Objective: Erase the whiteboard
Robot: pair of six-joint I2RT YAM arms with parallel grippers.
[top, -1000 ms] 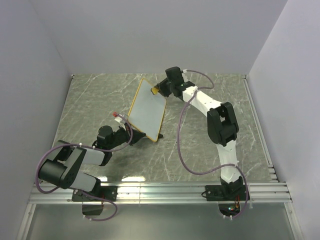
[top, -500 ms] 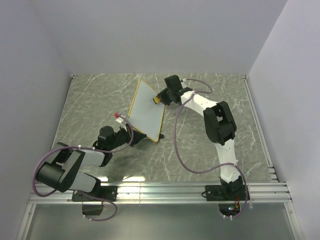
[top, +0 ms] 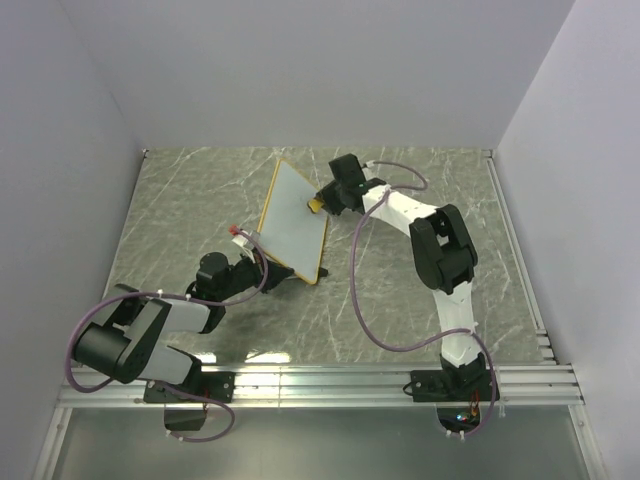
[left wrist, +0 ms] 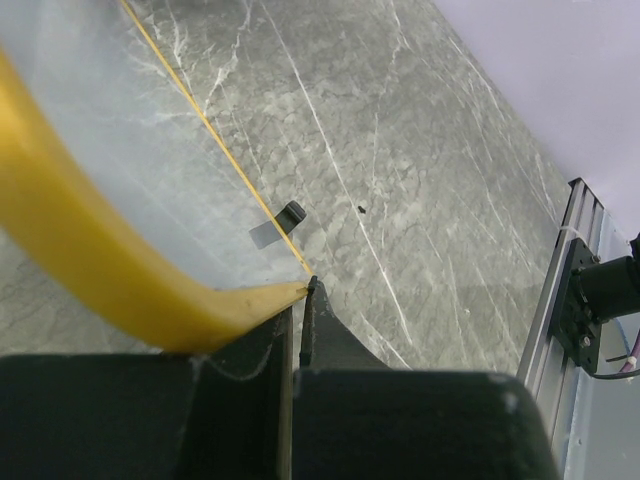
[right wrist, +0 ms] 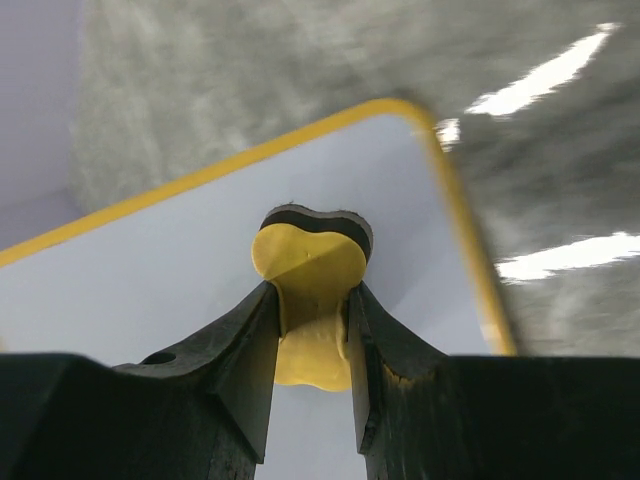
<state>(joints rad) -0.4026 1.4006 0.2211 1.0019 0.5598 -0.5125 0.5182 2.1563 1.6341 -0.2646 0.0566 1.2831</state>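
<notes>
We note the right end effector [right wrist: 310, 305] first: its jaws are clamped on the narrow waist of a small yellow bone-shaped eraser [right wrist: 308, 262]. The eraser's dark, felt-like layer faces the whiteboard [right wrist: 140, 280] and appears pressed to its upper part. We judge that the waist seats the fingers while the wider end does the wiping.

The left end effector [left wrist: 299, 305] is closed on the whiteboard's lower corner, pinching the yellow frame. This presumably props the whiteboard at a tilt and braces it against the wiping push.

The whiteboard is a smooth, glossy white panel with a rounded yellow-orange rim. Its lower edge is held up off the counter [top: 200, 190], between the two arms. We see no writing on it. The counter beneath the whiteboard is grey-green, marbled and faintly reflective.
</notes>
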